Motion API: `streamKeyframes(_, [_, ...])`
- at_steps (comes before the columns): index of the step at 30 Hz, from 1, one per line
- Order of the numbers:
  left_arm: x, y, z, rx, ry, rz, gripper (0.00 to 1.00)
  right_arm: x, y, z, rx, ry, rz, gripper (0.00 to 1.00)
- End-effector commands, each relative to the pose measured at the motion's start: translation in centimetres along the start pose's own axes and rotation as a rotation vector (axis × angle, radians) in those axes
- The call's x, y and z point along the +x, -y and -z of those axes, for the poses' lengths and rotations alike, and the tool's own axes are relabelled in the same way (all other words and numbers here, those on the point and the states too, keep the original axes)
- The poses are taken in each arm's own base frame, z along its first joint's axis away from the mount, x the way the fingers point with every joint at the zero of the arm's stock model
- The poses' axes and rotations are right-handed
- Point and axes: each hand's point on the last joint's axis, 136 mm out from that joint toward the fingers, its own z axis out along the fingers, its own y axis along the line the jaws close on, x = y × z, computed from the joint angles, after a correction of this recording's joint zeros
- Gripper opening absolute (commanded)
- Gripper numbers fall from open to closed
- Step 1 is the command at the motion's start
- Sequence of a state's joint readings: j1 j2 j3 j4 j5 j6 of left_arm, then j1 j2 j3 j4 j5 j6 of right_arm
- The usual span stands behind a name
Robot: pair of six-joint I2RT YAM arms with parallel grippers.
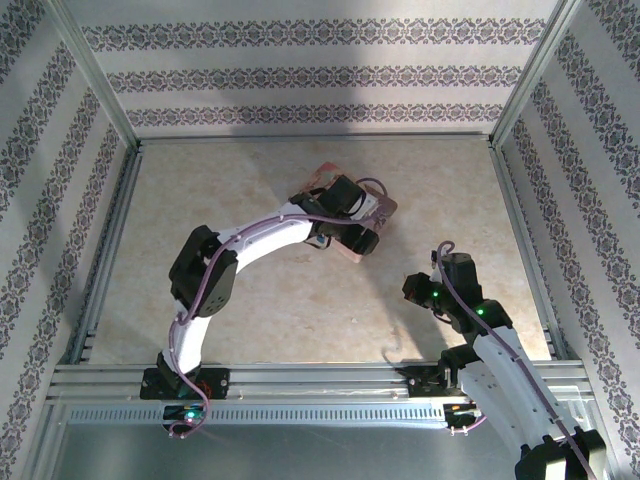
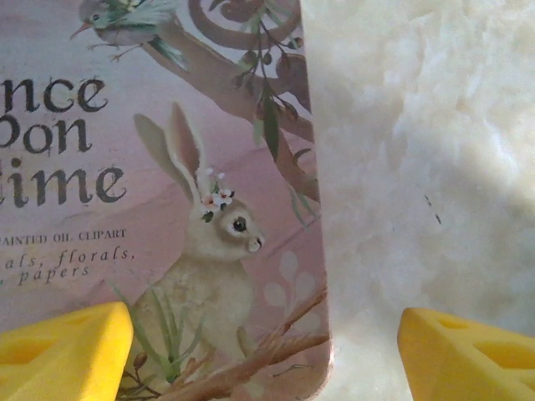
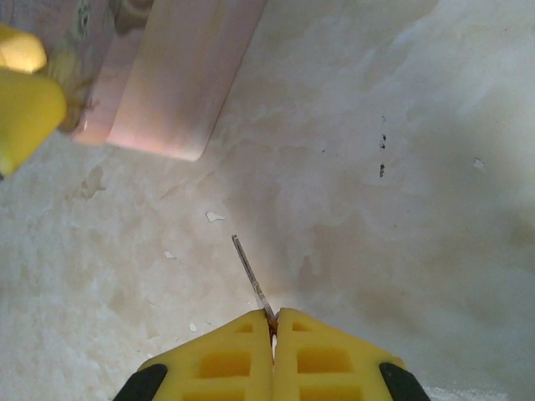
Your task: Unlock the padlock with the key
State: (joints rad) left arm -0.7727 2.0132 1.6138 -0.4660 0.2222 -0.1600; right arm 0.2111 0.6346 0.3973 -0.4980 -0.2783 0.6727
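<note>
Right jaws tight on thin key (image 3: 252,280), wrist view

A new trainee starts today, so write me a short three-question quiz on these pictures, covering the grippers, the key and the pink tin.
1. True or false: the right gripper is shut on the key.
2. The left gripper has its jaws: A open; B shut; C clamped on a cup.
3. Fill in: the animal printed on the pink tin is a ____.
Answers: 1 true; 2 A; 3 rabbit.
</note>
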Motion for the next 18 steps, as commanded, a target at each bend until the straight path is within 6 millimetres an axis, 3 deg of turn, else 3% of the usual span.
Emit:
streamKeyframes(1, [3.7,1.5,-0.4,0.016,-0.071,0.053,0.83,-0.7,-0.9,0.8,-0.019,0.014,0.017,0.0])
streamKeyframes(9, [4.9,4.0,0.2,0.06,-0.051,0.063,0.83,-1.3,-1.3,1.5,-0.014,0.028,0.026,0.0])
streamKeyframes(18, [1.8,5.3,-1.6,0.121,-0.006,0.042,0.83,-1.4,-1.7,2.2,-0.017,0.031,0.027,0.0])
